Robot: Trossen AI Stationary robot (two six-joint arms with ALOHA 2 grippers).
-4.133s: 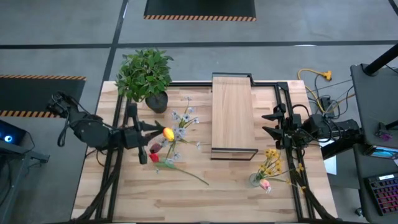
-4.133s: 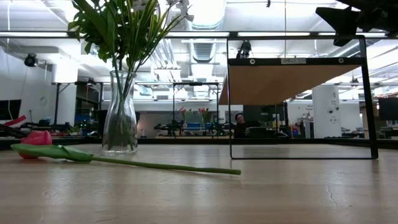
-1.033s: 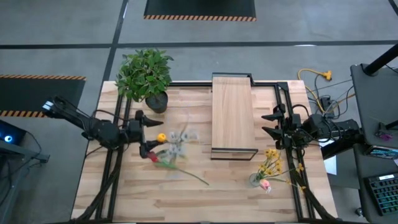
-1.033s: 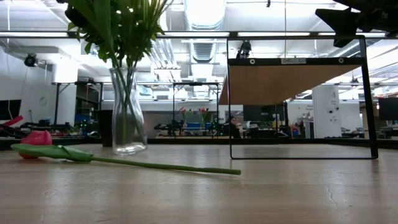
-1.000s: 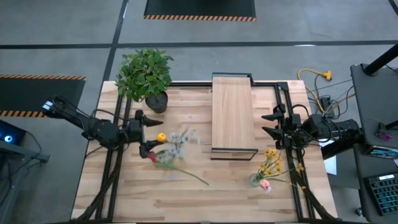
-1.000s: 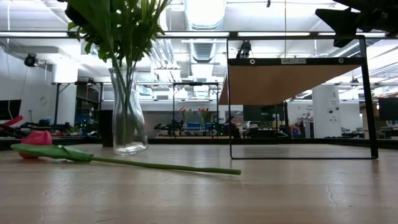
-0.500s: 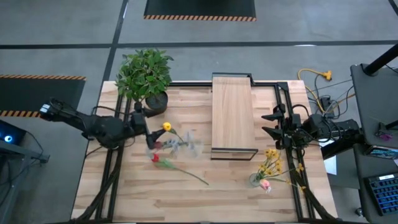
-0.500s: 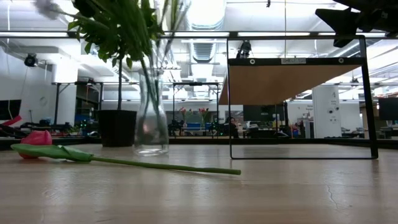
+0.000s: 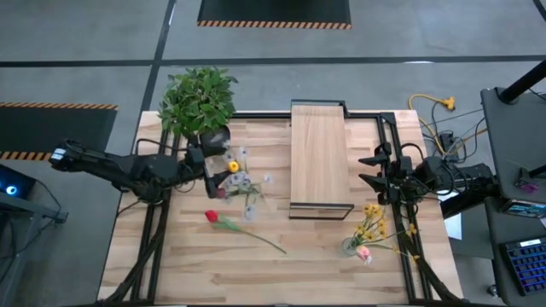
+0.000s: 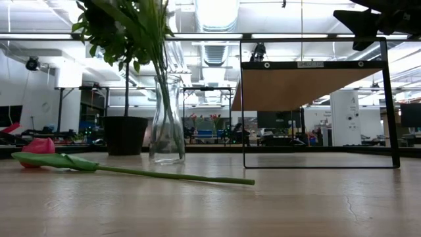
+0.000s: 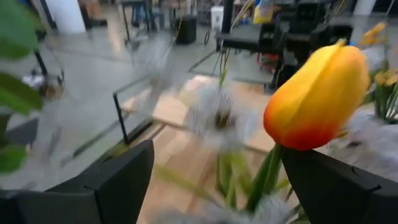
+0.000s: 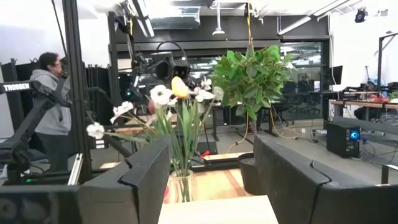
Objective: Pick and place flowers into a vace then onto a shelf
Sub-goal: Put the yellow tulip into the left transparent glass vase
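Flowers, near edge: one red tulip (image 10: pixel 39 146) is laid flat on the tabletop (image 9: pixel 256 273), stem (image 10: pixel 171 176) pointed toward the shelf frame.
Vase (image 10: pixel 166 122): clear glass, stood upright on the tabletop, loaded with a bunch of flowers (image 9: pixel 239 181); it is placed beside the potted plant (image 9: pixel 198 101).
Left gripper (image 9: pixel 215 168): set at the vase; fingers open, nothing held.
Right gripper (image 9: pixel 368 169): fingers spread, nothing held, kept beside the shelf (image 9: pixel 319 153).
Second bouquet (image 9: pixel 368 228): stood near the right arm.
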